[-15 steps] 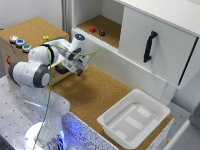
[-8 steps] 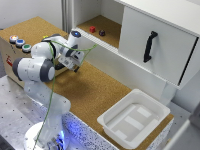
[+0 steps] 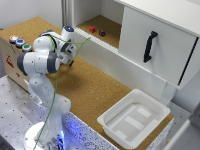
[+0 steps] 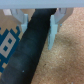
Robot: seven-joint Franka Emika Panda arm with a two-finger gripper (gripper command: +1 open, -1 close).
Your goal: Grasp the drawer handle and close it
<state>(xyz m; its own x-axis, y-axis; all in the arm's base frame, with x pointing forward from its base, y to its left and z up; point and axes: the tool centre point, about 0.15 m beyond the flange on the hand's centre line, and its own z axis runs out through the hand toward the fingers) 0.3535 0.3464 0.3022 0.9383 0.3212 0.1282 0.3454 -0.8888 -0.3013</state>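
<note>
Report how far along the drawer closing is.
Done: the claw straddles what looks like the dark drawer handle, one of its fingers on each side. In hand: the grasp; whether the fingers actually press it is unclear. Left: pushing the drawer shut; the arm hides the drawer in the exterior view.

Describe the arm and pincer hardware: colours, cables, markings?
The arm has white, rounded glossy shells with dark bands at the joints; a thin green cable trails down along it. Blue glow shows at its base. In the wrist view the pincer has pale translucent bluish fingers.
</note>
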